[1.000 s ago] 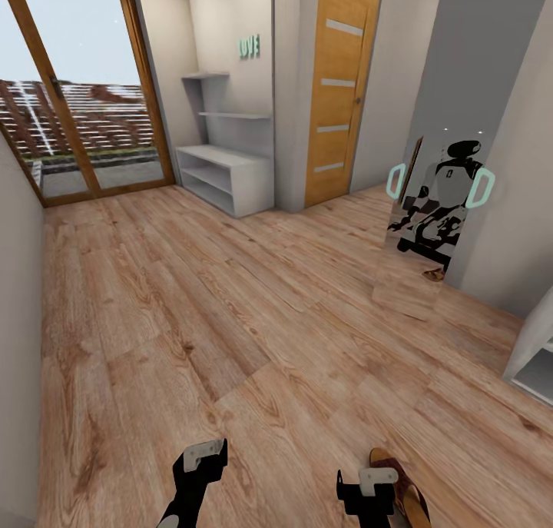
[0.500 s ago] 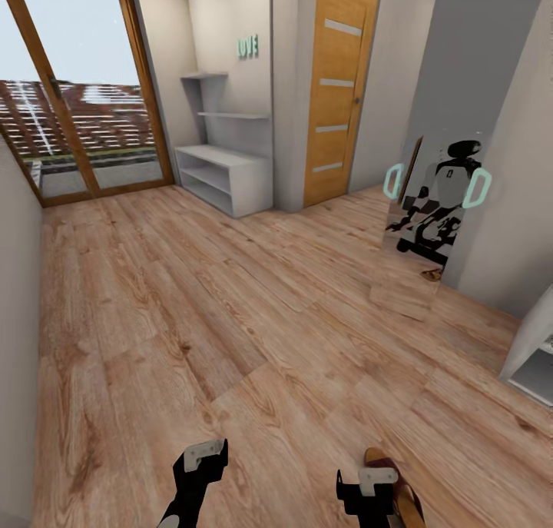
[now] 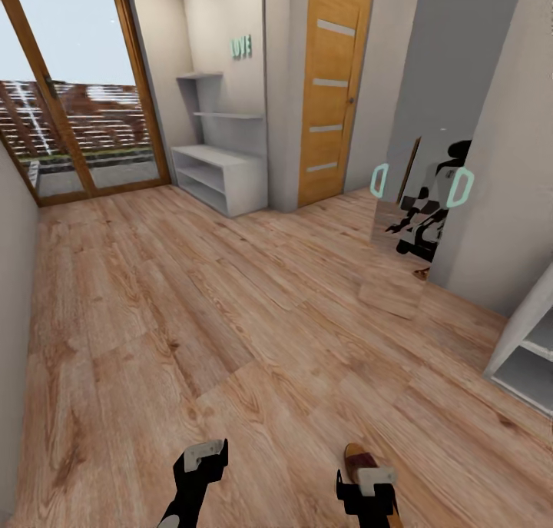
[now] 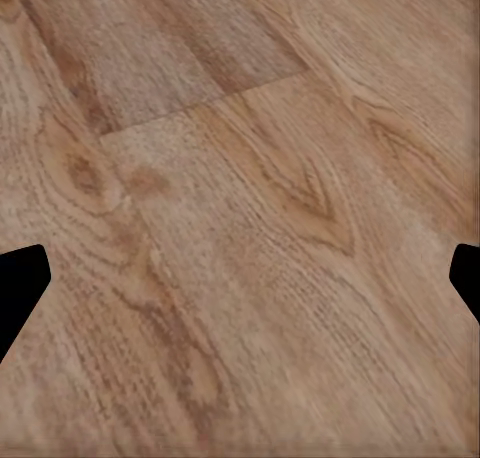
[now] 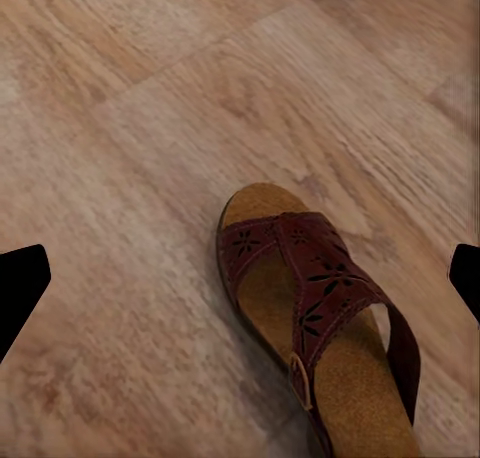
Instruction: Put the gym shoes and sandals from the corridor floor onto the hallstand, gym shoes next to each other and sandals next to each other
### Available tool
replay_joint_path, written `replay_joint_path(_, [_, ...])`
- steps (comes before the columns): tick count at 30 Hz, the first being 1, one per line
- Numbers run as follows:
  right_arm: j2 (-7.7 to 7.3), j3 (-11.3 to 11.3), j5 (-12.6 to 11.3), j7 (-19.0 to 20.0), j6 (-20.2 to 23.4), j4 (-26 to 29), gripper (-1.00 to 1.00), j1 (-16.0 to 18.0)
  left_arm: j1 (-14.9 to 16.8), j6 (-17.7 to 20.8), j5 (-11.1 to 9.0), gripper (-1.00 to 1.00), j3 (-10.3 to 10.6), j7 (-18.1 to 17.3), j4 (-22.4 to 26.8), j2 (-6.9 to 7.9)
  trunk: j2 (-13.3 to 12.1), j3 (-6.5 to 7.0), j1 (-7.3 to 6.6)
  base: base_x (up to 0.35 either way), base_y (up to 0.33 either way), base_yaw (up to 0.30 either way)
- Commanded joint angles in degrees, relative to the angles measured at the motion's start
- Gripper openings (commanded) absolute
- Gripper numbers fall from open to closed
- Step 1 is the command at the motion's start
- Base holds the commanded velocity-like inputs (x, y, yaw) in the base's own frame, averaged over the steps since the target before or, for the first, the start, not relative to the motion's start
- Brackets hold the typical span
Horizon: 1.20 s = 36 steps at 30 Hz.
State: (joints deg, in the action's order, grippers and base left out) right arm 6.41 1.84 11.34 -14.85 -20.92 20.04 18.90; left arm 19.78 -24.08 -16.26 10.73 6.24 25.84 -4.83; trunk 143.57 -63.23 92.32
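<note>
One dark maroon sandal (image 5: 318,323) with a patterned strap and a tan footbed lies on the wood corridor floor (image 3: 230,320). In the head view this sandal (image 3: 357,457) lies just beyond my right gripper (image 3: 367,483). In the right wrist view the right gripper (image 5: 243,283) is open above the sandal, with a fingertip at each edge and nothing held. My left gripper (image 3: 205,460) hangs open over bare planks (image 4: 240,228). The pale-grey hallstand (image 3: 219,171) stands far ahead against the back wall. The gym shoes are out of view.
A tall mirror (image 3: 418,213) on the right wall reflects the robot. Beside it is a wooden door (image 3: 330,90), and a glass door (image 3: 77,105) closes the far left. Another pale shelf unit (image 3: 530,351) juts in at the right edge. A wall runs along the left.
The whole head view has shifted, so the camera has moved. The sandal now shows just ahead of my right gripper rather than to its right. Both grippers stay open.
</note>
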Motion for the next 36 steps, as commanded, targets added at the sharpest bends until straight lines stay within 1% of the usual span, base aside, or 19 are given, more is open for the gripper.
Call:
replay_joint_path(1, [0.00,0.0,0.0,0.0,0.0,0.0,1.00,0.0,0.0,0.0,0.0,1.00,0.0,0.0,0.0,0.00,0.0,0.00,0.00,-0.027,-0.095,0.000])
replay_joint_path(25, [-0.06,0.0,0.0,0.0,-0.1,0.0,1.00,0.0,0.0,0.0,0.0,1.00,0.0,0.0,0.0,0.00,0.0,0.00,0.00,-0.007,-0.025,0.000])
replay_joint_path(27, [-0.72,0.1,0.3,0.4,-0.7,-0.7,1.00,0.6,0.7,-0.7,0.6,1.00,-0.4,-0.7,-0.3,0.66,0.0,0.00,0.00,0.000,0.000,0.000])
replay_joint_path(31, [-2.02,0.0,0.3,0.2,-2.0,-0.6,1.00,1.8,2.0,-1.9,1.9,1.00,-0.2,-0.6,0.0,1.95,0.0,0.00,0.00,0.000,0.000,0.000])
replay_joint_path(32, [-2.34,0.0,0.3,0.2,-2.4,-0.6,1.00,1.8,2.3,-2.3,1.9,1.00,-0.2,-0.6,0.0,2.28,0.0,0.00,0.00,0.000,0.000,0.000])
replay_joint_path(36, [-2.50,0.0,0.3,0.2,-3.5,-0.6,1.00,1.8,2.7,-3.0,1.9,1.00,-0.2,-0.6,0.0,3.58,0.0,0.00,0.00,0.000,0.000,0.000])
